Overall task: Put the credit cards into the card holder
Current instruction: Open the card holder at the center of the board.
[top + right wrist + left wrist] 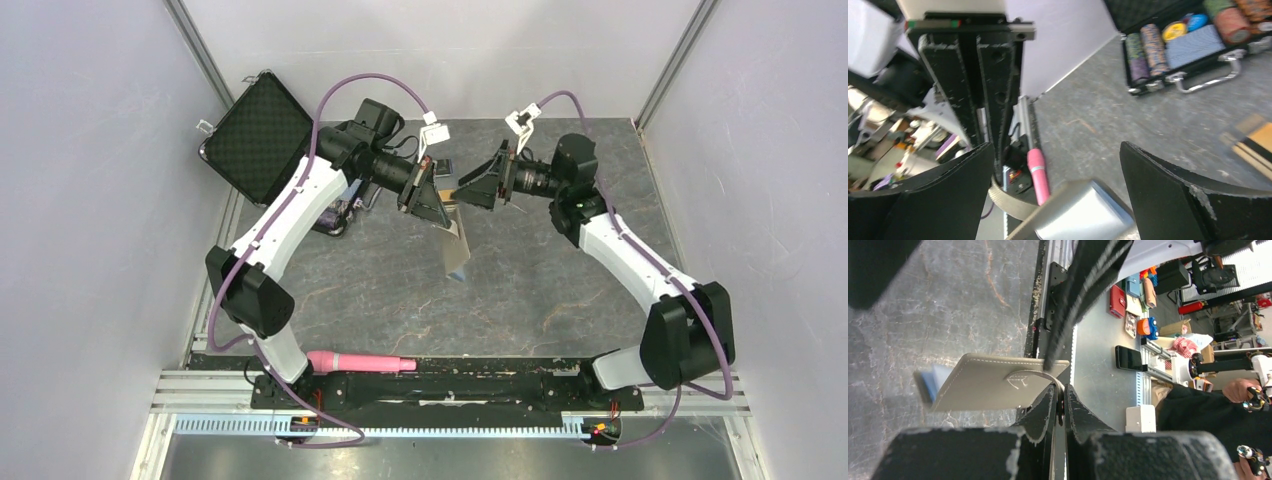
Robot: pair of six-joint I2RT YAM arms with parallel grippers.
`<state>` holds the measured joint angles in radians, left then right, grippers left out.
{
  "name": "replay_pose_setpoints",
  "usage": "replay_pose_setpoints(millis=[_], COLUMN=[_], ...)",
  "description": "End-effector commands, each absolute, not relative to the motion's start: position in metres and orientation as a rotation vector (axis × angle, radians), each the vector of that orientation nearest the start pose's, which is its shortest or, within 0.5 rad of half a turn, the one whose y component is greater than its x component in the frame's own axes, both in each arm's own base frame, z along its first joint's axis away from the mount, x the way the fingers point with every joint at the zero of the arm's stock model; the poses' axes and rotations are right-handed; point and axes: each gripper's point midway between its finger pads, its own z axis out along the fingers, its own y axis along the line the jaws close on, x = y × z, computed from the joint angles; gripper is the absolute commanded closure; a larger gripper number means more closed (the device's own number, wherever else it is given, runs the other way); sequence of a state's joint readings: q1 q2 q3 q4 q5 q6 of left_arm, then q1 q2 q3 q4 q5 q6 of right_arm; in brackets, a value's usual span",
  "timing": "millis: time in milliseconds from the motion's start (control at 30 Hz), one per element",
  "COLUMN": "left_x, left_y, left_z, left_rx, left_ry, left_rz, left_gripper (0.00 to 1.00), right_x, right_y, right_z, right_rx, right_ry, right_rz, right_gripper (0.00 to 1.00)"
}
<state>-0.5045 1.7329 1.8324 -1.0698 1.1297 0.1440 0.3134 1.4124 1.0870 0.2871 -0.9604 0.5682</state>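
Bare surface (380, 290) lay open between the arm bases and the card holder (456, 245). The holder hung above it, its tab clenched in the left gripper (428, 203). The right gripper (478, 187) faced it, released, jaws wide. Beyond, credit cards (1254, 142) lay flat, and the chip case (262, 135) stood at the far left edge.

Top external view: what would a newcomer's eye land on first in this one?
The arms meet over the table: the left gripper is shut on the tab of the taupe card holder, held aloft, and the right gripper faces it wide open. Then the open black chip case at the far left corner and a pink cylinder by the left arm's base.
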Motion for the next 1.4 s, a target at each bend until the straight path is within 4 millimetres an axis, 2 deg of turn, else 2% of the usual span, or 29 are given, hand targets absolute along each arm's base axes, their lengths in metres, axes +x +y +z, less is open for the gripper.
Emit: replay_pose_setpoints(millis=[0, 167, 333, 433, 567, 700, 933, 1067, 1167, 1367], left_x=[0.226, 0.226, 0.229, 0.231, 0.233, 0.234, 0.238, 0.244, 0.250, 0.264], left_y=[-0.310, -0.309, -0.308, -0.307, -0.307, -0.308, -0.308, -0.307, -0.304, -0.300], left_z=[0.334, 0.334, 0.330, 0.327, 0.327, 0.328, 0.322, 0.315, 0.311, 0.297], left_rx=[1.234, 1.232, 1.233, 1.228, 1.228, 1.225, 1.220, 1.210, 1.201, 1.125], left_ry=[1.905, 1.911, 1.925, 1.937, 1.938, 1.931, 1.955, 1.985, 2.009, 2.123], left_rz=[-1.621, -1.611, -1.566, -1.548, -1.534, -1.532, -1.499, -1.445, -1.375, -1.279], left_gripper=[0.98, 0.98, 0.98, 0.98, 0.98, 0.98, 0.98, 0.98, 0.98, 0.98], right_x=[0.282, 0.259, 0.251, 0.254, 0.268, 0.265, 0.254, 0.251, 0.256, 0.290], right_y=[0.285, 0.284, 0.283, 0.282, 0.278, 0.273, 0.267, 0.265, 0.264, 0.255], right_z=[0.335, 0.344, 0.338, 0.325, 0.295, 0.280, 0.283, 0.286, 0.290, 0.296], right_rx=[-0.708, -0.749, -0.793, -0.798, -0.853, -0.905, -0.936, -0.943, -0.931, -0.812], right_ry=[1.532, 1.464, 1.499, 1.564, 1.736, 1.830, 1.860, 1.871, 1.879, 1.934], right_rz=[1.617, 1.734, 1.747, 1.699, 1.504, 1.443, 1.420, 1.411, 1.371, 1.173], right_gripper=[0.03, 0.11, 0.18, 0.19, 0.19, 0.21, 0.28, 0.40, 0.44, 0.34])
